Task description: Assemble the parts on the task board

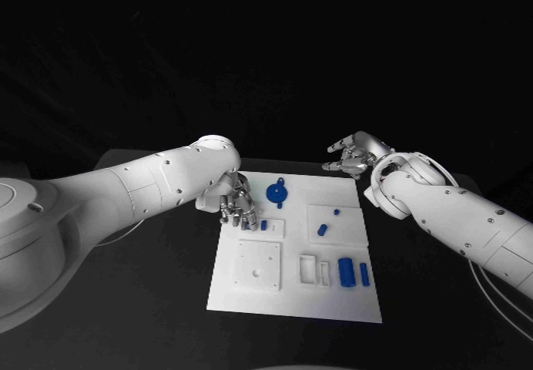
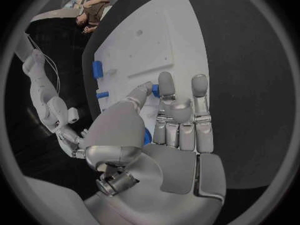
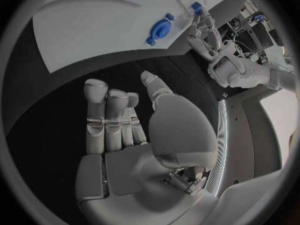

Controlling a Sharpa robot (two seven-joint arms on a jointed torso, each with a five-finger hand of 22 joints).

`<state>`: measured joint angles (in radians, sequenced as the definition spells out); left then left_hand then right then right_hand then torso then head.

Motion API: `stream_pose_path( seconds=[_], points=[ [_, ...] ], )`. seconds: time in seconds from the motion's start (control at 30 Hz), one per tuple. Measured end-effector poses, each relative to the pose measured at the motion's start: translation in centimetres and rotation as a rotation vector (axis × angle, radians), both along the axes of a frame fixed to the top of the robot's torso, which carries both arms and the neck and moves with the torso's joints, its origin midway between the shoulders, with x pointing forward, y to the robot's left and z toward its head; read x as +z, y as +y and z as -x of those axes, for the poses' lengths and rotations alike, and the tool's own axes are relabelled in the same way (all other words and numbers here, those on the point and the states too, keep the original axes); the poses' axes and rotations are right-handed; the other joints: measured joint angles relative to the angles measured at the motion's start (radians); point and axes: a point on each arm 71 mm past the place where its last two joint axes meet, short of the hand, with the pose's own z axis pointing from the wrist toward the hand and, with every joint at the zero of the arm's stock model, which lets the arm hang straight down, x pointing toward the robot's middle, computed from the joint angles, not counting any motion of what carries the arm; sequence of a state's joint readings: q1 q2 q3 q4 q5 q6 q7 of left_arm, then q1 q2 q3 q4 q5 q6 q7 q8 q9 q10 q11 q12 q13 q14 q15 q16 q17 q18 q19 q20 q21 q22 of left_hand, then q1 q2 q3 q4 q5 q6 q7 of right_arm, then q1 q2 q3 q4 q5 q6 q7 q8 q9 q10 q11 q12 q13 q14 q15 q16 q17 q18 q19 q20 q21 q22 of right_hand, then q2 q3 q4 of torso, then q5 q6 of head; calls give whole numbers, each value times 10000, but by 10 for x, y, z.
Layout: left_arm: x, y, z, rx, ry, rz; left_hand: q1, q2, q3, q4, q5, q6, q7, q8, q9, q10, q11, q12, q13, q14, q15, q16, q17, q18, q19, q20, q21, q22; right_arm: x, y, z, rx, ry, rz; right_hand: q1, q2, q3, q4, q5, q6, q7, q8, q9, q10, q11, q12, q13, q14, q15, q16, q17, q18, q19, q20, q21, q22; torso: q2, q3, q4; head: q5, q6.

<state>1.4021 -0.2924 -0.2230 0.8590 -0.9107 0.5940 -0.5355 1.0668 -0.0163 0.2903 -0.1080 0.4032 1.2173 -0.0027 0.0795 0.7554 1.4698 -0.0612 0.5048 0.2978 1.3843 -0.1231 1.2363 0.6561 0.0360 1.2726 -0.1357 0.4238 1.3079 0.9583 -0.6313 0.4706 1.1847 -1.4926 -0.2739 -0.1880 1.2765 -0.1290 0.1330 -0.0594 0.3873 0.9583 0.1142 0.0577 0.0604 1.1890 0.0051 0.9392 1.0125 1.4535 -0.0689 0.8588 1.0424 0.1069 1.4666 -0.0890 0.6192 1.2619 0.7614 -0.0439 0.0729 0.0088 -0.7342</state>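
Observation:
The white task board [image 1: 294,297] lies mid-table. My left hand [image 1: 233,206] hovers over its far left part, fingers pointing down. A small blue part [image 2: 155,90] sits pinched between its thumb tip and a fingertip, just above a small raised plate [image 1: 272,228]. A round blue part [image 1: 278,193] lies beside that hand, also seen as the round blue part [image 3: 159,31]. A short blue part [image 1: 322,229] stands on the right plate. Two blue parts [image 1: 354,272] lie near the board's right edge. My right hand [image 1: 356,156] hangs beyond the far edge, fingers apart and empty.
A square raised plate with a hole [image 1: 258,264] and slotted white frames [image 1: 312,270] take up the board's near half. Black table [image 1: 155,308] surrounds the board on all sides. My left forearm [image 1: 133,189] crosses above the table's left side.

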Motion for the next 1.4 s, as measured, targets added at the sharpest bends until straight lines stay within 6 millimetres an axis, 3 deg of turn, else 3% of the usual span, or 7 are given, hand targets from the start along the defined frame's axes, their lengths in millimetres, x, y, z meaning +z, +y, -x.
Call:
stream_pose_path(
  seconds=[0.2, 0.27, 0.6, 0.67, 1.23, 1.37, 1.4],
  points=[
    [0, 2, -1, 84, -62, 90, 123, -102, -603, 547, -1177, 0, 0, -135, -390, -39, -39, -68, 446, -123, -16, -86, -262, 5, 0, 0, -112, -1, 0, 0, 0, -2, 1, 2, 0, 0, 0, 0, 0, -1, -1, 0, 0, 3, 4, 0, 0, 0, 0, 0, 0, 1, 0, 0, 0, 0, 0, 6, -1, 1, 2],
    [-1, 3, -1, 118, -95, 124, 226, -213, -796, 758, -1408, 1, -1, -136, -490, -29, -29, -125, 574, -128, -22, -87, -310, -136, -1, 0, -117, -1, 0, 0, 0, -2, 1, 2, 0, 0, 0, 0, 0, -1, -1, 0, 0, 10, 10, 0, 0, 0, 0, 0, 0, 0, 0, 0, 0, 0, 0, 6, -2, -5, 6],
    [-2, 6, -1, 255, -212, 232, 267, -842, -933, 1788, -2724, 89, -26, -134, -437, -52, 22, -278, 909, -145, -38, -87, -404, -136, 35, -36, -217, -2, 0, -1, 0, -11, 1, 9, 0, 0, -1, 0, 0, -4, -3, 0, 0, -21, -21, 0, 0, 0, 0, 0, 0, 0, 0, 0, 0, 0, -2, 12, -5, -12, 9],
    [-2, 6, -1, 273, -228, 252, 274, -860, -900, 1896, -2954, 104, -17, -104, -395, -52, 22, -300, 933, -144, -38, -87, -404, -136, 35, -35, -216, -3, 0, -1, 0, -14, 0, 12, 0, 0, 0, 0, 0, -5, -3, 0, 0, -21, -21, 0, 0, 0, 0, 0, 0, 1, 0, 0, 0, 0, -3, 12, -5, -13, 9],
    [-1, 18, -1, 468, -367, 431, 244, -1004, -868, 2140, -3127, 97, -9, -84, -251, -52, 22, -347, 997, -144, -37, -87, -406, -135, 34, -35, -215, -4, 0, -3, 0, -44, -1, 34, 0, 0, -1, 0, 0, -8, -6, 0, 0, -19, -19, 0, 0, 0, 0, 0, 0, 0, 0, 0, -58, 0, -5, -1, 6, -55, 2],
    [-1, 22, 0, 513, -390, 485, 69, -1288, -986, 2378, -3498, 63, 24, -85, -203, -45, 29, -348, 996, -167, -14, -88, -460, -135, 34, -35, -254, -5, 0, -4, 0, -52, -2, 40, 0, 0, -1, 0, 0, -25, -22, 0, 0, -18, -18, 0, 0, 0, 0, 0, 0, 0, 0, 0, -58, 0, -5, 0, 9, -63, 1],
    [0, 24, 0, 541, -400, 488, -172, -1529, -1427, 2619, -3522, 36, 51, -87, -201, -20, 54, -397, 996, -181, 1, -87, -485, -135, 34, -35, -254, -5, 0, -4, 0, -54, -1, 41, 0, 0, -1, 0, 0, -25, -22, 0, 0, -18, -18, 0, 0, 0, 0, 0, 0, 0, 0, 0, -58, 0, -5, 0, 9, -63, 0]
  ],
)
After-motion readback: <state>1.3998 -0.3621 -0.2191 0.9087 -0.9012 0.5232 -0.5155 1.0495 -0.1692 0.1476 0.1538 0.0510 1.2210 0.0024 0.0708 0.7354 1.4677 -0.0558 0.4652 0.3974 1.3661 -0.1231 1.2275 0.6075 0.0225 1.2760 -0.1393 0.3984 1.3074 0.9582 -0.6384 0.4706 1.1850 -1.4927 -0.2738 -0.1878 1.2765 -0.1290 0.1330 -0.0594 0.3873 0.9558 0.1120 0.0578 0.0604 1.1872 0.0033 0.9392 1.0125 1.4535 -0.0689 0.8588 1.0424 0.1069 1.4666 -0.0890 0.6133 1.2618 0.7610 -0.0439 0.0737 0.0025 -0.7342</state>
